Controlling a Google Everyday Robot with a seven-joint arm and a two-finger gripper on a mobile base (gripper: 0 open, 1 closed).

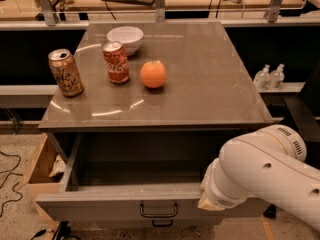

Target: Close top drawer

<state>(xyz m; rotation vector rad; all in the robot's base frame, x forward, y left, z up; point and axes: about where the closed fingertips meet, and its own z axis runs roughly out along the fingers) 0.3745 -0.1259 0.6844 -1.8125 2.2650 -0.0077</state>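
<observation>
Below the bench point(200, 91) top, the top drawer point(100, 204) sits pulled well out toward me, its whole inner floor showing and nothing inside as far as I can see. So the task is barely begun, imo: front panel is nowhere near flush w/ the cabinet, and the rest of the push-in is left to do.

My end effector point(210, 203) is low at the right part of the drawer front, at or just over its top edge. It's mostly hidden behind my own white arm point(265, 169), so I can't tell whether it's released or clenched, but it's touching the panel.

Materials: drawer looks like painted grey sheet metal, flat matte front, straight thin walls. The handle point(158, 211) is a small dark metal loop at centre; a similar loop shows just under it on the next drawer down. Bench top is smooth, grey-brown, slightly glossy w/ light streaks on it. On it:
- gold can point(65, 72), shiny cylinder, upright
- red cola can point(116, 62), upright
- orange point(153, 74), round, dimpled
- white bowl point(125, 35), smooth, behind the red can

Cardboard box point(36, 164) sits on the floor, left of the drawer.
</observation>
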